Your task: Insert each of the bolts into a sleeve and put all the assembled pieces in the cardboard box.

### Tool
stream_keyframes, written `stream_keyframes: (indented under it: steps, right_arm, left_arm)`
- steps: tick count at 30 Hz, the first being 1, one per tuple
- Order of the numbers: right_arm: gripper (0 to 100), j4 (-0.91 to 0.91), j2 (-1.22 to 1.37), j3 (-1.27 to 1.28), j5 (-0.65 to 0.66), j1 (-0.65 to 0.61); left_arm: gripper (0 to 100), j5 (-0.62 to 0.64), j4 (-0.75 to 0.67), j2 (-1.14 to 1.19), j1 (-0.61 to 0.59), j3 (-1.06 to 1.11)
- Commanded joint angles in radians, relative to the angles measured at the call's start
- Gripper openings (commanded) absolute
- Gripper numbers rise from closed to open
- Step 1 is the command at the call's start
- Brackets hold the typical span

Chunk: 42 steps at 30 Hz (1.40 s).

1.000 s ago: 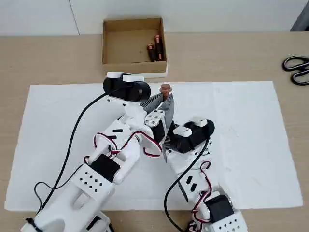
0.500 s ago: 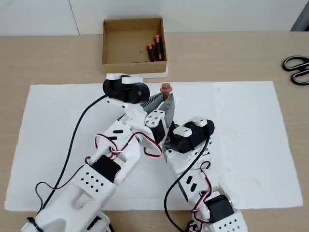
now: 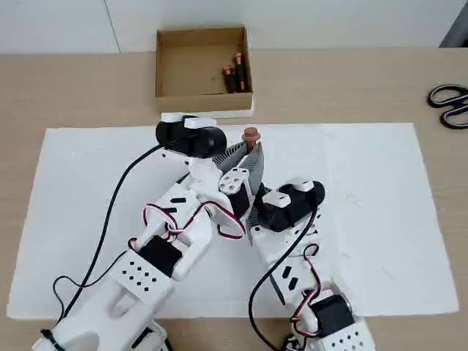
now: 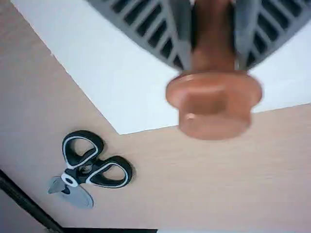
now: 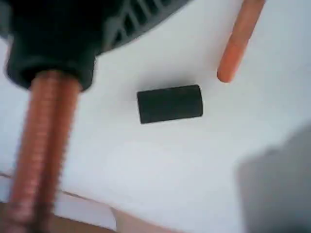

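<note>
Bolt (image 4: 214, 104) by the sheet's (image 3: 380, 219) back edge is pinched in the left gripper (image 4: 214, 34), thread seemingly in a sleeve (image 5: 48, 46).

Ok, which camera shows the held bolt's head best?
Left wrist view: the bolt has its head close and whole. High view shows the bolt small, from above; right wrist view shows its threaded shank.
</note>
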Motion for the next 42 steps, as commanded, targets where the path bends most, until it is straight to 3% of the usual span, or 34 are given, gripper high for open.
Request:
stream_keyframes:
  steps: [1, 20, 27, 42]
  right_arm:
    - [0.4, -0.001, -0.018, -0.020, -0.012, -0.001]
    - [0.4, 0.004, -0.018, -0.040, -0.072, -0.002]
    - [0.4, 0.004, -0.018, -0.040, -0.072, -0.002]
    - [0.4, 0.004, -0.018, -0.040, -0.072, -0.002]
  left_arm:
    - [1, -0.002, -0.031, -0.020, 0.003, 0.004]
    - [1, -0.006, -0.026, -0.020, 0.005, 0.050]
    - [1, -0.006, 0.087, -0.023, 0.035, 0.027]
    - [1, -0.029, 0.180, -0.029, 0.052, 0.015]
